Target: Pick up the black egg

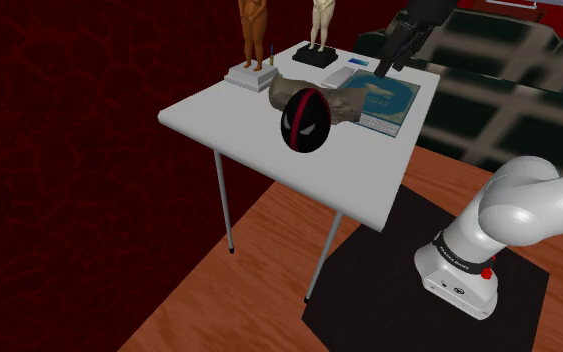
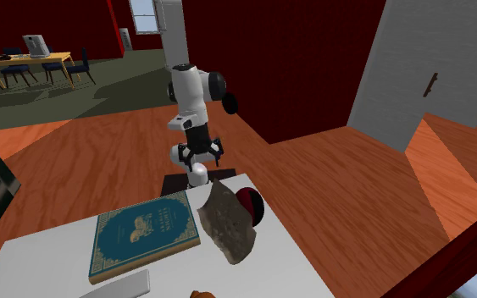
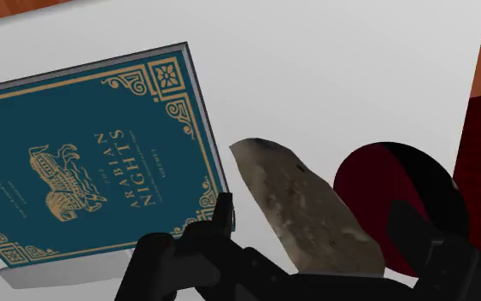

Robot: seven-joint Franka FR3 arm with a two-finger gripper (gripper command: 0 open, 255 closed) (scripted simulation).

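The black egg point(image 1: 304, 120) with a dark red stripe stands on the white table point(image 1: 229, 125), leaning against a grey-brown rock point(image 1: 321, 100). In the second exterior view the egg point(image 2: 253, 207) peeks out behind the rock point(image 2: 226, 224). My gripper point(image 1: 389, 62) hangs open above the rock. In the wrist view the egg point(image 3: 401, 192) lies by the one finger point(image 3: 439, 252), the rock point(image 3: 302, 209) is between the fingers, and the gripper point(image 3: 302, 265) holds nothing.
The teal book point(image 3: 85, 162) lies flat beside the rock. Two figurines point(image 1: 254, 40) on bases stand at the table's far edge. The table's near corner point(image 1: 369, 215) is close to my stand on a dark mat point(image 1: 419, 290). Red walls surround the spot.
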